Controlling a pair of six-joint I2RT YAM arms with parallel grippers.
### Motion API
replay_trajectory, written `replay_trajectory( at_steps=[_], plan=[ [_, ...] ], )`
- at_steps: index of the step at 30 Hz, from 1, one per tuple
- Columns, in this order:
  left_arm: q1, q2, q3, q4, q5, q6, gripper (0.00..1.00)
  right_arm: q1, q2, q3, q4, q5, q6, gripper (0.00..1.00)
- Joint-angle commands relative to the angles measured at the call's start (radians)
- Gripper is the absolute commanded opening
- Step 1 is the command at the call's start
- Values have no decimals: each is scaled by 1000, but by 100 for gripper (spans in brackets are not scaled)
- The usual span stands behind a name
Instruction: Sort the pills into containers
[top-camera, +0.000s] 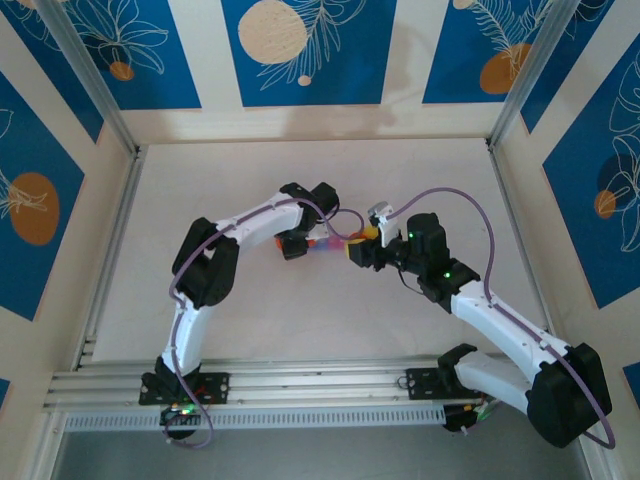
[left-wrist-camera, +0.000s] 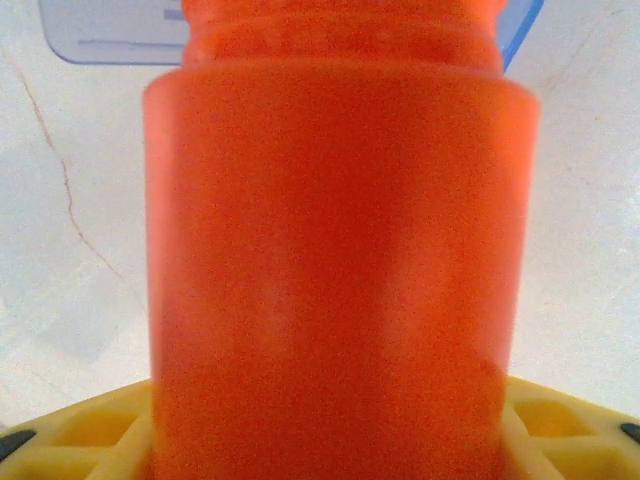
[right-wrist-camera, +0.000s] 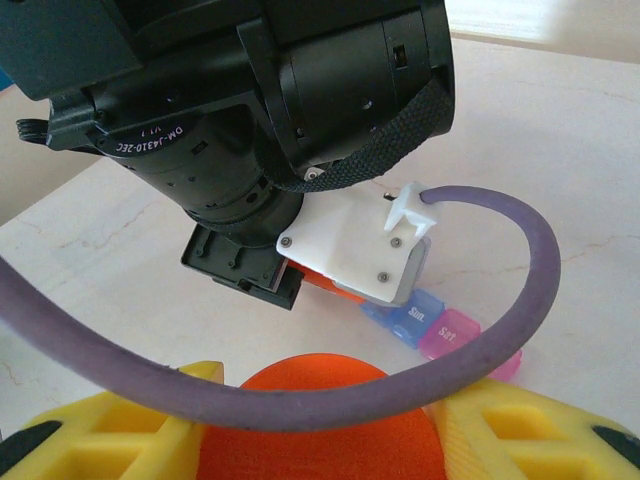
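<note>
Left gripper (left-wrist-camera: 320, 445): closed on an orange bottle (left-wrist-camera: 335, 260). In the left wrist view the bottle sits upright in frame between the yellow fingers (left-wrist-camera: 85, 430), with its narrower neck at the top edge. Contents can't be made out. A translucent blue piece (left-wrist-camera: 105, 35) sticks out behind the neck on both sides; can't tell which part it is.

Right gripper (right-wrist-camera: 315, 435): closed on an orange round piece (right-wrist-camera: 315, 410), wedged between the yellow fingers (right-wrist-camera: 110, 425). Only its domed top is visible, so can't tell if it's a cap or something else.

From the top camera, the left gripper (top-camera: 298, 243) and right gripper (top-camera: 358, 248) face each other near the middle of the bench (top-camera: 250, 320), tips close but apart. The pill-box strip (top-camera: 327, 243) is in the gap between them.

Right wrist view has the best look at the strip (right-wrist-camera: 435, 325). It lies flat on the bench (right-wrist-camera: 560, 150), just beside and partly under the left gripper's white bracket (right-wrist-camera: 350, 250). The blue section reads "Sun", the pink-purple one next to it reads "Sat", and another pink section is partly hidden behind the purple cable (right-wrist-camera: 540, 270). Lids on the two legible sections look shut.

The same view shows the left arm's black wrist (right-wrist-camera: 250, 100) hanging over the strip, with a bit of orange showing below the bracket. The cable loops from the bracket across the frame, in front of the right gripper's fingers.
</note>
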Motion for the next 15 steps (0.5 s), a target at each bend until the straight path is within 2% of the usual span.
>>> replay_trajectory(
  at_steps=[1, 15],
  plan=[
    [-45, 31, 10, -38, -46, 49, 0, 11, -7, 11, 73, -16, 6, 30],
    [-47, 3, -15, -12, -28, 44, 0, 14, 0, 13, 74, -16, 5, 30]
  ],
)
